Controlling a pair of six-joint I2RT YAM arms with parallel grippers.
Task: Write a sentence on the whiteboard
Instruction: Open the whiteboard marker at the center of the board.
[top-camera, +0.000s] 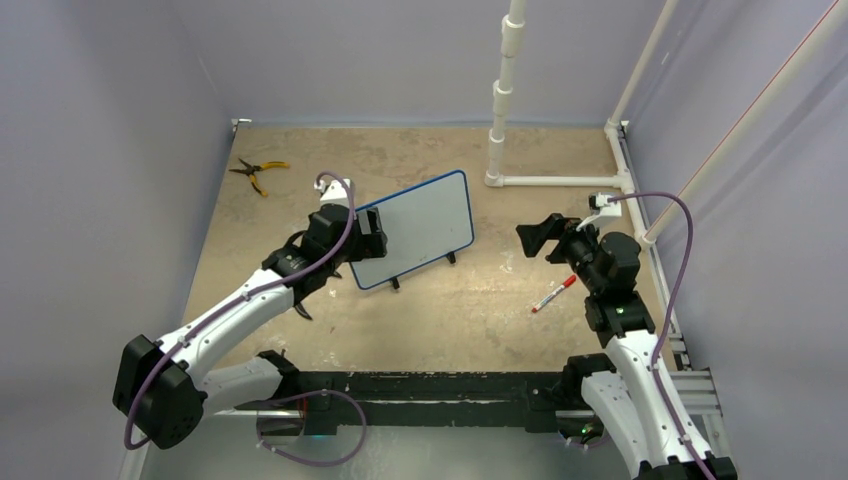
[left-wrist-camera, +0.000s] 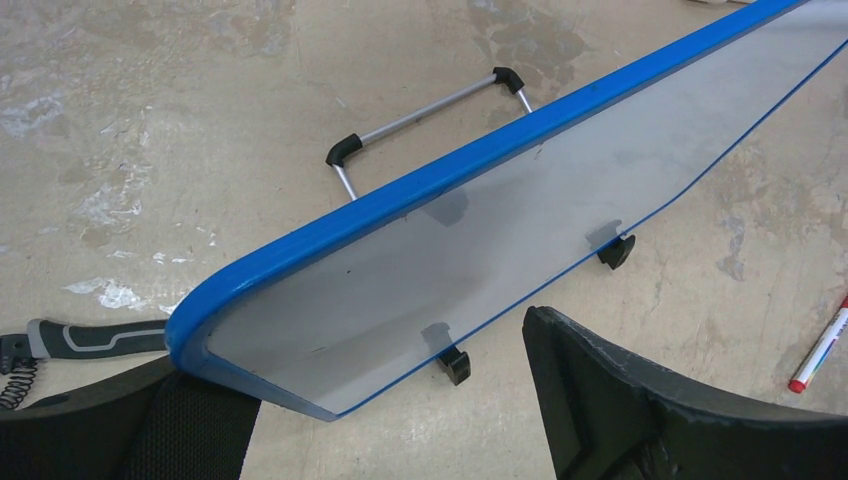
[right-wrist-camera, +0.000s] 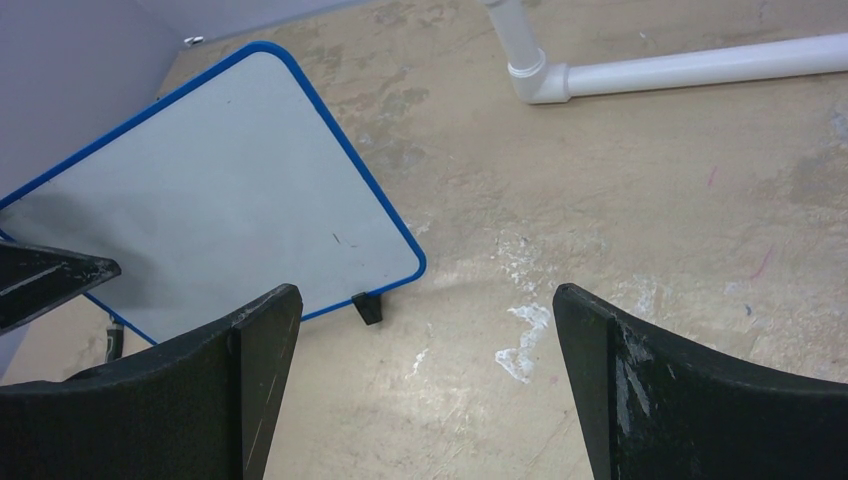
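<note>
The left gripper (top-camera: 366, 238) is spread wide at the near corner of the whiteboard (top-camera: 420, 228). One finger sits behind the blue frame's rounded corner and the other stands out in front of the white face. Bare tabletop (top-camera: 450, 310) shows between that front finger and the board's lower edge, so nothing is clamped. I can't tell whether the rear finger touches the frame. The board stands tilted back on its two black feet (left-wrist-camera: 456, 366) and stretches away to this gripper's right.

The right gripper (right-wrist-camera: 422, 300) is opened just as wide, with nothing between its fingers. It hangs above the tabletop, well apart from the board's other end, with the board ahead and to its left. A red and white marker (top-camera: 553, 294) lies flat on the tabletop just beneath this gripper, toward its arm's base. Yellow-handled pliers (top-camera: 256, 172) lie well beyond the left gripper, near the back wall.
</note>
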